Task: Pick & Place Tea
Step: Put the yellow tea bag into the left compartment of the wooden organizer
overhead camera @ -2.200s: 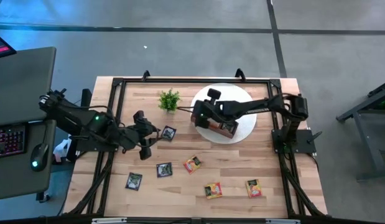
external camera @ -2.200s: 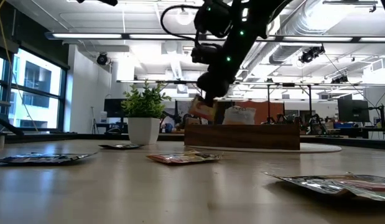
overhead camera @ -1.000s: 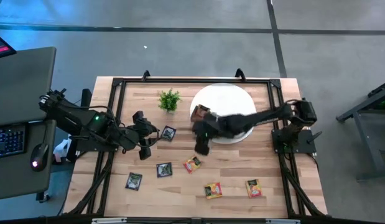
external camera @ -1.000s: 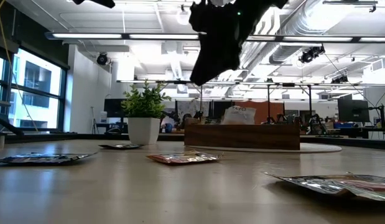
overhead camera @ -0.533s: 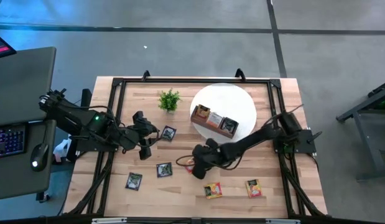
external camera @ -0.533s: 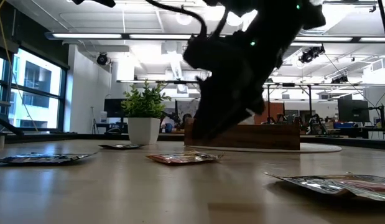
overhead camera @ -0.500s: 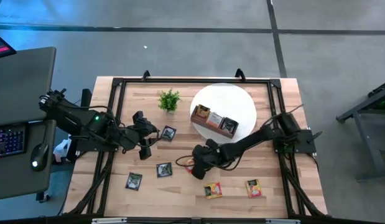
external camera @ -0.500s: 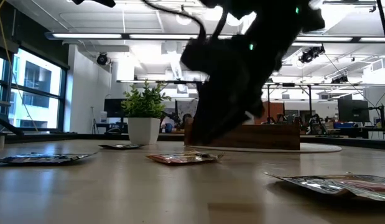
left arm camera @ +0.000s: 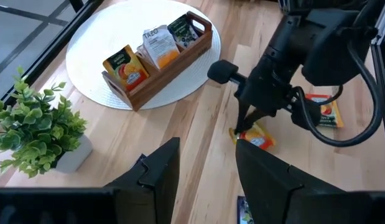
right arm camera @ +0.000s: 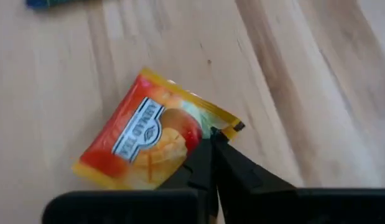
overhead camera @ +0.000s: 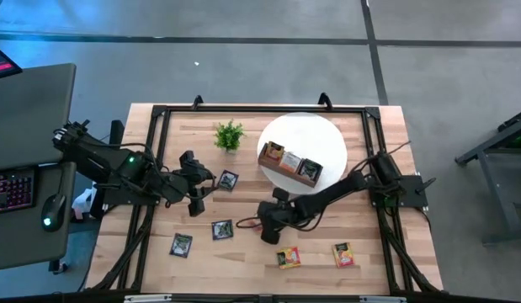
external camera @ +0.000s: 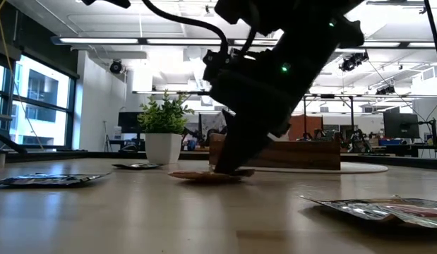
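Note:
An orange tea sachet (right arm camera: 152,146) lies flat on the wooden table, also seen in the left wrist view (left arm camera: 260,138). My right gripper (right arm camera: 211,137) has come down on it (overhead camera: 264,225), shut on its edge. The brown wooden tray (overhead camera: 290,165) stands on a round white mat and holds three sachets upright. My left gripper (left arm camera: 208,180) is open and hovers near the table's left side (overhead camera: 208,181), beside a black sachet (overhead camera: 229,179) that it does not touch. My right gripper pinches the orange sachet between its two fingertips at the edge next to one corner (right arm camera: 201,138). The fingers come from above, slanting down. The sachet still lies flat on the table (external camera: 204,176).
A small potted plant (overhead camera: 229,135) stands at the far side, left of the mat. Two black sachets (overhead camera: 222,229) (overhead camera: 182,244) and two orange ones (overhead camera: 288,257) (overhead camera: 342,254) lie toward the near edge. Bare wood shows between them.
My right gripper has swung away from the tray toward the table's near edge and dropped down onto the orange sachet. The left arm has kept still.

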Motion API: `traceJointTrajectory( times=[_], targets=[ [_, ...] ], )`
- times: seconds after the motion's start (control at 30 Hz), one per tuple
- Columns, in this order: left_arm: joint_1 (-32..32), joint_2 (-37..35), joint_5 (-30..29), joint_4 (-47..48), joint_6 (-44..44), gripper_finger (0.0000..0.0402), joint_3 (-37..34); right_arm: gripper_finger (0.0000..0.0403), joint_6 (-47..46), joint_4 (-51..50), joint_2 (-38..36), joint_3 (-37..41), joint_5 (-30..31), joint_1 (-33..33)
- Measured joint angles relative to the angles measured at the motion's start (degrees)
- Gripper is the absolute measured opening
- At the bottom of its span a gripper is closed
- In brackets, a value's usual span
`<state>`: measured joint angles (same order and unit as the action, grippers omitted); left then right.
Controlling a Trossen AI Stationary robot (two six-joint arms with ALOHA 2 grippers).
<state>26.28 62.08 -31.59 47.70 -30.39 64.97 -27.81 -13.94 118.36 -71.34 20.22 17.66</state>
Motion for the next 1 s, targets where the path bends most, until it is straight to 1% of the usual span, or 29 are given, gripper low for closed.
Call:
traceJointTrajectory(
  times=[0.03,0.1,0.17,0.23,0.33,0.4,0.43,0.5,0.63,0.7,0.77,0.87,1.0],
  targets=[
    [0.0,0.0,0.01,0.02,0.0,0.0154,0.0,0.001,2.41,-0.67,-0.59,-0.11,-0.12,-0.28],
    [0.0,-0.02,0.01,0.07,0.02,0.0154,0.0,0.0021,7.44,-3.25,-2.41,-0.47,0.42,-1.2],
    [0.0,-0.02,0.02,0.03,0.02,0.0154,0.0,0.0026,13.66,-6.5,-5.49,-1.46,3.36,-2.52],
    [0.0,-0.02,0.01,0.07,0.02,0.0154,0.0,0.0019,20.97,-8.42,-9.47,-2.61,10.31,-3.98],
    [0.0,-0.02,-0.54,0.1,0.03,0.0154,0.0,0.0003,34.52,-8.53,-13.71,-2.57,24.62,-6.55],
    [0.0,-0.02,-1.04,0.32,0.04,0.0154,0.0,0.0006,42.64,-6.95,-15.06,-2.51,30.66,-8.91],
    [0.0,-0.02,-1.28,0.34,0.04,0.0154,0.0,0.0009,45.7,-6.82,-15.6,-2.49,31.9,-10.23],
    [0.0,-0.02,-1.42,0.51,0.04,0.0154,0.0,0.0008,48.18,-6.39,-16.06,-2.51,31.37,-12.94],
    [0.0,-0.02,-1.44,0.46,0.06,0.0154,0.0,0.0004,47.32,-3.11,-15.01,-0.99,22.27,-17.64],
    [0.0,-0.02,-1.44,0.48,0.05,0.0154,0.0,0.0006,46.06,-2.38,-14.94,-0.63,19.04,-18.92],
    [0.0,-0.02,-1.46,0.53,0.06,0.0154,0.0,0.0003,45.8,-1.84,-15.13,-0.79,17.84,-19.7],
    [0.0,-0.02,-1.45,0.5,0.06,0.0154,0.0,0.0004,45.79,-2.32,-15.1,-0.76,17.72,-20.12],
    [0.0,-0.02,-1.55,0.5,0.06,0.0154,0.0,0.0002,42.18,-3.85,-15.12,-0.78,13.89,-20.32]
  ],
)
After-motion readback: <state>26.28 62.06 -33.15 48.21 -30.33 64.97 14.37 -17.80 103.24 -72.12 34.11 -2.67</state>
